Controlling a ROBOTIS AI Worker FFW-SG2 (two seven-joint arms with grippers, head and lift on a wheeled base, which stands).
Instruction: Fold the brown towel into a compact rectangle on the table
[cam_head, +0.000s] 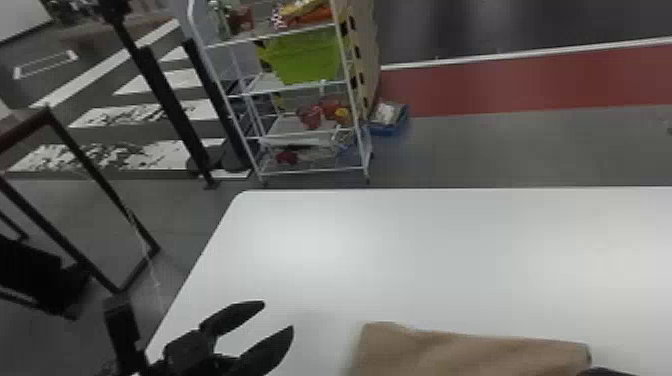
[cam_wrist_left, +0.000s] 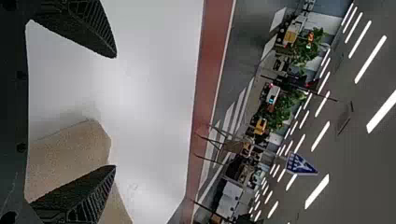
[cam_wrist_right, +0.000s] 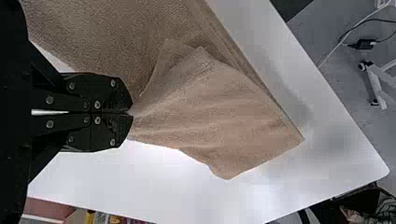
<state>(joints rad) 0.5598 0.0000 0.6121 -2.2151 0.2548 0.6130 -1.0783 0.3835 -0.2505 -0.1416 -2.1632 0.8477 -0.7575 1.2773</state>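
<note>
The white table (cam_head: 425, 240) has a rounded corner, and light makes pale patches on its top. Beyond it I see a white wire shelf rack (cam_head: 300, 172) with a bright green bin (cam_head: 310, 57) on an upper level and red items lower down. A blue box (cam_head: 392, 129) sits on the floor beside the rack. The grey floor (cam_head: 500, 145) carries a red band (cam_head: 500, 82) edged by a white line. Over to the left stand dark frames near white floor stripes (cam_head: 170, 80). Overhead, rows of bright strip lights (cam_wrist_left: 371, 59) run above green plants (cam_wrist_left: 280, 112).
</note>
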